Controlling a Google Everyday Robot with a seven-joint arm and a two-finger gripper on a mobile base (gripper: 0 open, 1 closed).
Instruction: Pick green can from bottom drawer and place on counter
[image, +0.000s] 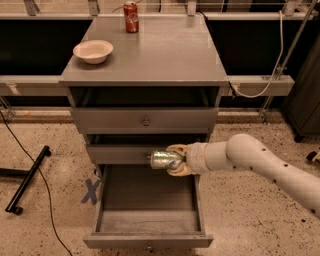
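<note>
My gripper (175, 160) is shut on the green can (165, 159), which lies sideways in its fingers. It holds the can in the air in front of the middle drawer's front, above the open bottom drawer (148, 242). The bottom drawer is pulled fully out and its grey floor shows nothing inside. My white arm (255, 162) comes in from the right. The counter (160, 55) is the grey cabinet top above, well higher than the can.
A white bowl (93, 51) sits on the counter's left side. A red cola can (131, 10) stands at the counter's back edge. A black stand leg (27, 180) and cable lie on the floor at left. A blue X (91, 191) marks the floor.
</note>
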